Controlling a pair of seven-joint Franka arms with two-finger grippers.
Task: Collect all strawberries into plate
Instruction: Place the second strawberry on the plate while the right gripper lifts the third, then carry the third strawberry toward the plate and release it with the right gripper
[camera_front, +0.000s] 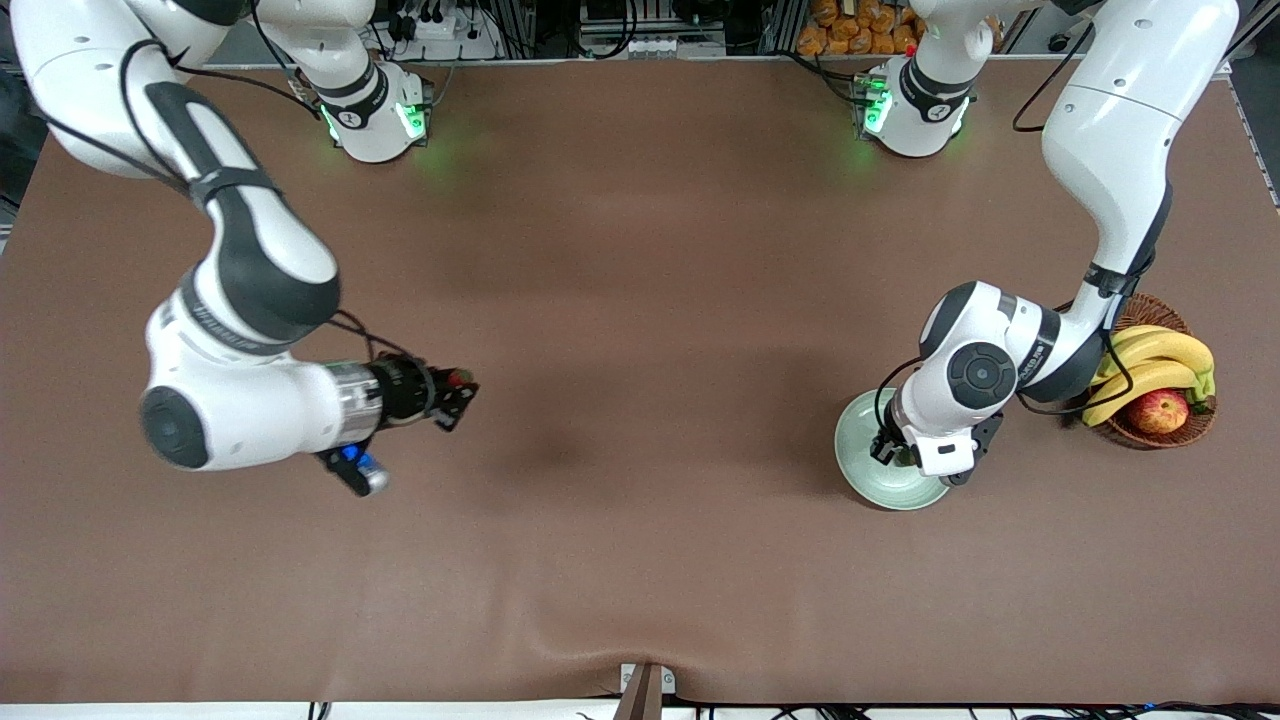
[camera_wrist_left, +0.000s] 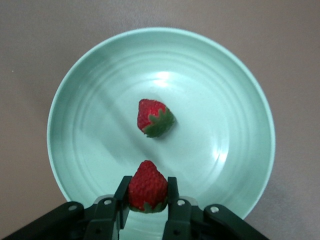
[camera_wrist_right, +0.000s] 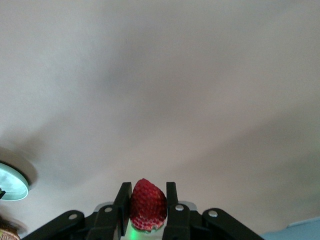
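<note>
1. The left hand (camera_wrist_left: 148, 210) is clamped on a strawberry (camera_wrist_left: 147, 187) and hangs over the plate (camera_front: 860, 470), low at the frame's right side in the front view.
2. A second strawberry (camera_wrist_left: 155, 118) lies near the plate's centre.
3. The right hand (camera_front: 462, 392) is clamped on a third strawberry (camera_wrist_right: 148, 205), over bare bench (camera_front: 640, 300) at the frame's left; in the front view that berry appears only as a red speck.
4. A basket (camera_front: 1190, 428) of bananas (camera_front: 1150, 365) and an apple (camera_front: 1158, 411) sits beside the plate.

Front view: high across the tabletop (camera_front: 640, 300), facing the robot bases at 12 o'clock.
Left wrist view: close, straight down onto the plate (camera_wrist_left: 75, 100).
Right wrist view: high, tilted down onto bare tabletop.
Shared: the plate, in all three.
</note>
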